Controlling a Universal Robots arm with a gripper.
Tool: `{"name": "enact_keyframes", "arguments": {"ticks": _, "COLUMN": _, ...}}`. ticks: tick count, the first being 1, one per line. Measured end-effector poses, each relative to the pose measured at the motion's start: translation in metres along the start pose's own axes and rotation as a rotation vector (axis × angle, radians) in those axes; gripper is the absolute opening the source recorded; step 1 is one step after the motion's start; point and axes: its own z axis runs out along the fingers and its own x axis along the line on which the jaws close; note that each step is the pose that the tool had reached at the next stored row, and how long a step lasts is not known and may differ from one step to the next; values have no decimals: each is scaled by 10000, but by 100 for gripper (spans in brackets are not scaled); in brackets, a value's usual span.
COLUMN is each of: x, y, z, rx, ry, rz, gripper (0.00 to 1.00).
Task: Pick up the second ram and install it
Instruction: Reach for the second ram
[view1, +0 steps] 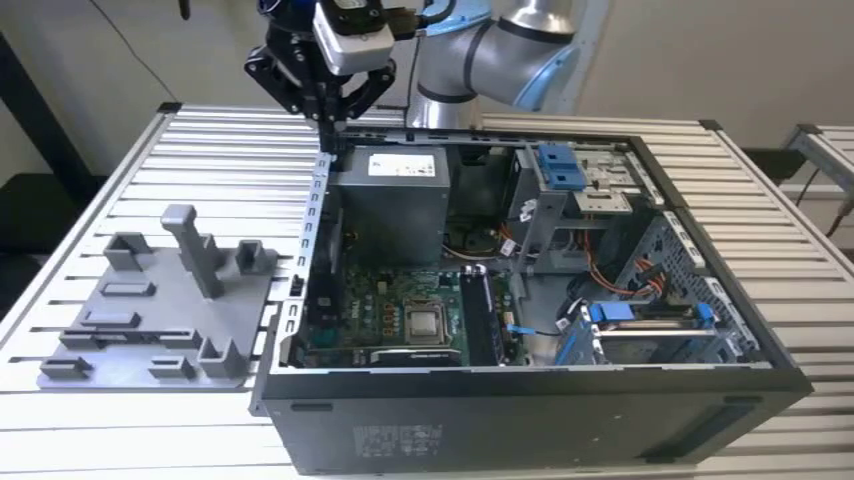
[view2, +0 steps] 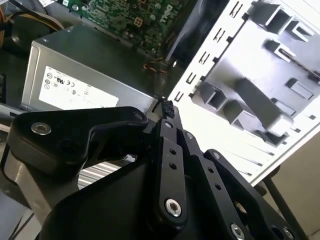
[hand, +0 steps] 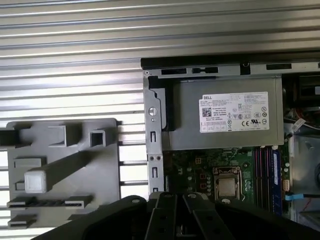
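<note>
Lowest in the exterior view is the dark closed side wall of the open computer case (view1: 534, 420). It stands close to the near edge of the ribbed tabletop (view1: 107, 430), with a narrow bare strip in front of it. Inside the case the motherboard (view1: 387, 310) lies flat. The memory slots (view1: 483, 320) run along its right side, with cables and the drive cage just beside them, so the room there is tight.

At the lower left of the same view the grey holder tray (view1: 134, 350) lies on the tabletop, its right edge almost touching the wall of the case. In the first wrist view a thin dark strip with darker segments sits in a long slot at the lower left. It appears to be the second ram (hand: 50, 203), though this is not certain. The air over this slot is open; the tall post (view1: 194, 250) stands behind it.

Farther back, the grey power supply (view1: 394, 200) fills the far left corner of the case. Above this corner, at the upper middle of the frame, hangs the gripper (view1: 330, 125). Its fingers (view2: 170, 150) are pressed together at the tips, pointing down, well apart from the tray. Behind it the arm (view1: 521, 40) rises at the top edge.
</note>
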Motion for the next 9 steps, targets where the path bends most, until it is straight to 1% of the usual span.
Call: {"name": "enact_keyframes", "arguments": {"ticks": 9, "x": 272, "y": -19, "z": 4, "rx": -1, "ry": 0, "rz": -3, "gripper": 11}}
